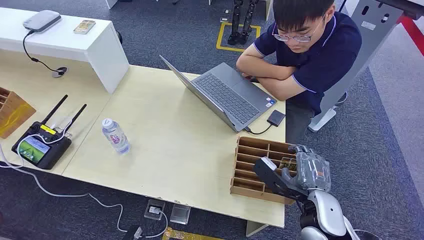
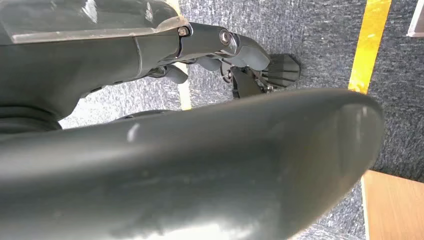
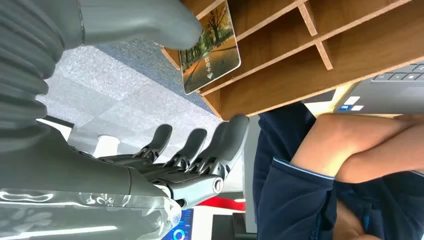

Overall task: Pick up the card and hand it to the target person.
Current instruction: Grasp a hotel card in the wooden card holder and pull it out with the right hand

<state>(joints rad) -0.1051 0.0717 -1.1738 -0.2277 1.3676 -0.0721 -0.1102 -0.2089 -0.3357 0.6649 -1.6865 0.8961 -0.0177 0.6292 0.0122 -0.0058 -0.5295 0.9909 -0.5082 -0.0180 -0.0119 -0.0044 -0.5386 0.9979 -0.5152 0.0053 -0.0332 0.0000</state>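
A card [image 1: 287, 163] printed with autumn trees stands in a slot of the wooden organizer [image 1: 250, 150] at the table's front right corner. My right hand [image 1: 312, 170] hovers at the organizer's right end, just beside the card, holding nothing. In the right wrist view the card [image 3: 210, 47] leans in the organizer [image 3: 325, 65], my thumb [image 3: 150, 25] lies close to its edge, and the fingers [image 3: 200, 145] are spread apart from it. A person [image 1: 310, 50] in a dark polo sits behind the table with arms folded. My left hand [image 2: 240, 60] hangs over the carpet with nothing in it.
An open laptop [image 1: 225, 95] sits in front of the person, wired to a small dark drive [image 1: 275, 118]. A water bottle [image 1: 116, 136] stands mid-table. At the left are a remote controller [image 1: 40, 145], another wooden organizer [image 1: 12, 112] and a white shelf [image 1: 65, 40].
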